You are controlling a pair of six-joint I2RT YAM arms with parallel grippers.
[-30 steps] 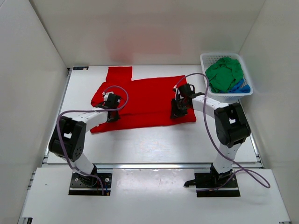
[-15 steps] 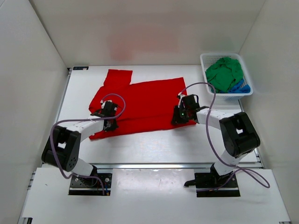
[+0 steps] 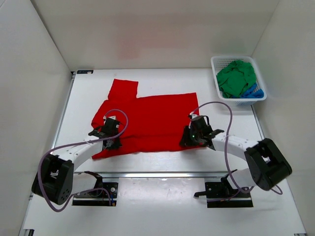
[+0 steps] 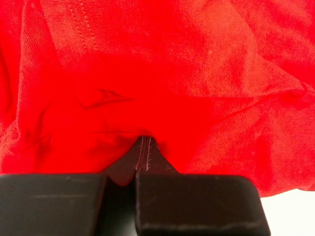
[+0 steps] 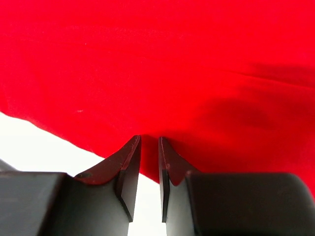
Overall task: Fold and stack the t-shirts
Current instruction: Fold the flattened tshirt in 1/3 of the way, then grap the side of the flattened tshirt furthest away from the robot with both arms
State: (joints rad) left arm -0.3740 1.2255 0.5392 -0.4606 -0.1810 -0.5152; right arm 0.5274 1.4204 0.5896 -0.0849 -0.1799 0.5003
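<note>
Along the near hem of the red t-shirt (image 3: 152, 118), the left gripper (image 4: 141, 147) is clamping cloth and the right gripper (image 5: 149, 142) is pressing on it. Both should be drawing evenly, hem taut.

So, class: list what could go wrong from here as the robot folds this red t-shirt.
1. The right tool only presses down near the edge of the red t-shirt, with its jaws slightly apart, so the cloth could slip free.
2. The cloth is bunched and creased around the left tool, so the fold may come out crooked.
</note>
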